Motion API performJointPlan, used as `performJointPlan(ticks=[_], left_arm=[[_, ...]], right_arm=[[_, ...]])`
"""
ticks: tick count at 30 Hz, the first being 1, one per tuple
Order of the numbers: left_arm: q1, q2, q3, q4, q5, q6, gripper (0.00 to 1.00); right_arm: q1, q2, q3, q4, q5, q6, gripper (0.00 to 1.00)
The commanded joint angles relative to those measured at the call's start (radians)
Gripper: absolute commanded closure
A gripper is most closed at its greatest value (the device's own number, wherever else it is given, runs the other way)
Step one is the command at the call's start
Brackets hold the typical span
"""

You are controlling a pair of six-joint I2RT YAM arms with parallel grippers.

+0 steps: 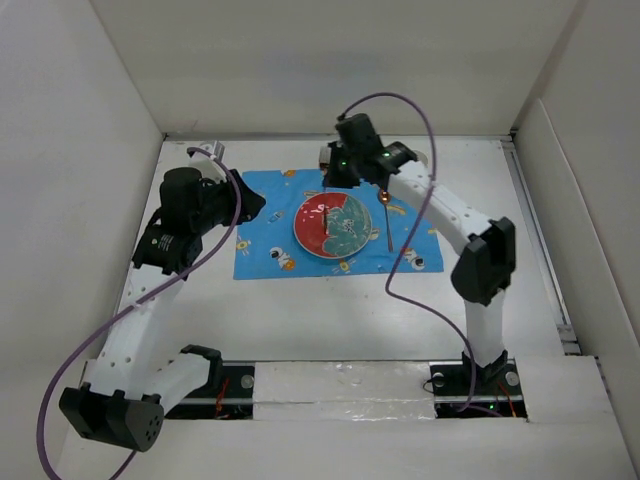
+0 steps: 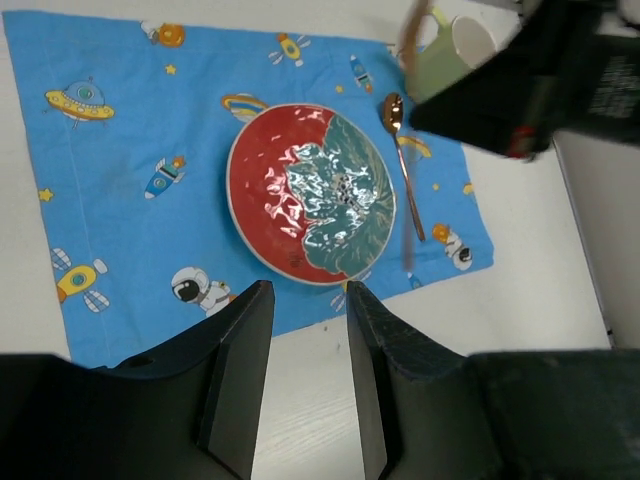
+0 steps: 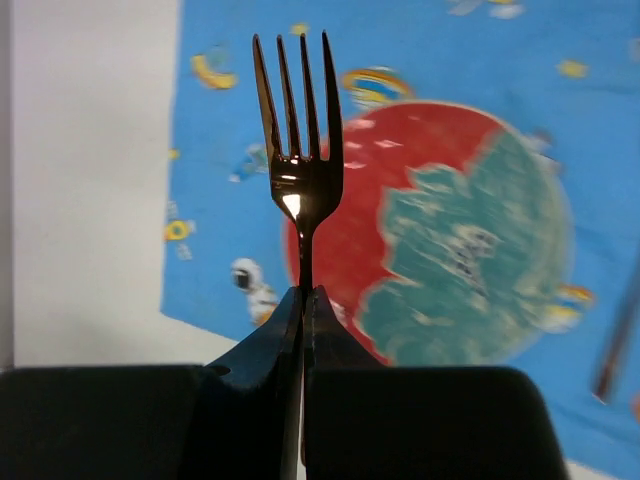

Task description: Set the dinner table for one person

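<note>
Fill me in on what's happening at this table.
A place setting is underway. The right gripper is shut on a fork, tines pointing out, above the blue space-print placemat. The red-and-teal plate sits on the mat with a spoon beside it and a mug near the corner. The left gripper hangs open and empty.
</note>
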Motion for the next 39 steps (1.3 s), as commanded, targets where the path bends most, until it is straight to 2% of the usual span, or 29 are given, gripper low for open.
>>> performJointPlan(ticks=[1,6,10,16,28,29,30,32,33,37,39], left_arm=[[-0.002,-0.05,0.04,-0.043,-0.005,-0.053,0.67],[-0.002,-0.147,-0.02,-0.108,-0.03,-0.087,0.66],[-0.002,-0.165,-0.011,-0.164,-0.047,-0.087,0.67],[-0.002,-0.18,-0.025,-0.187,-0.056,-0.096,0.66],[-0.002,-0.179,-0.061,-0.17,-0.053,-0.093,0.67],[-0.002,-0.176,-0.066,-0.167,-0.053,-0.091,0.66],[-0.002,-0.174,-0.068,-0.166,-0.053,-0.09,0.66],[-0.002,-0.17,-0.074,-0.156,-0.056,-0.085,0.66],[-0.002,-0.165,-0.074,-0.153,-0.057,-0.084,0.65],[-0.002,-0.153,-0.068,-0.144,-0.08,-0.064,0.63],[-0.002,-0.136,-0.045,-0.153,-0.128,-0.035,0.61]], right_arm=[[0.084,0.126,0.192,-0.013,-0.01,0.048,1.0],[0.179,0.392,0.476,-0.005,-0.041,0.12,1.0],[0.199,0.531,0.579,0.032,-0.036,0.162,1.0],[0.218,0.665,0.645,0.085,-0.047,0.211,1.0],[0.199,0.758,0.643,0.098,-0.086,0.217,1.0],[0.199,0.763,0.64,0.095,-0.102,0.217,0.99],[0.199,0.769,0.639,0.096,-0.107,0.217,0.89],[0.199,0.765,0.624,0.102,-0.112,0.216,0.8],[0.199,0.751,0.617,0.107,-0.112,0.212,0.71],[0.179,0.688,0.585,0.13,-0.133,0.212,0.59],[0.167,0.642,0.565,0.173,-0.203,0.211,0.5]])
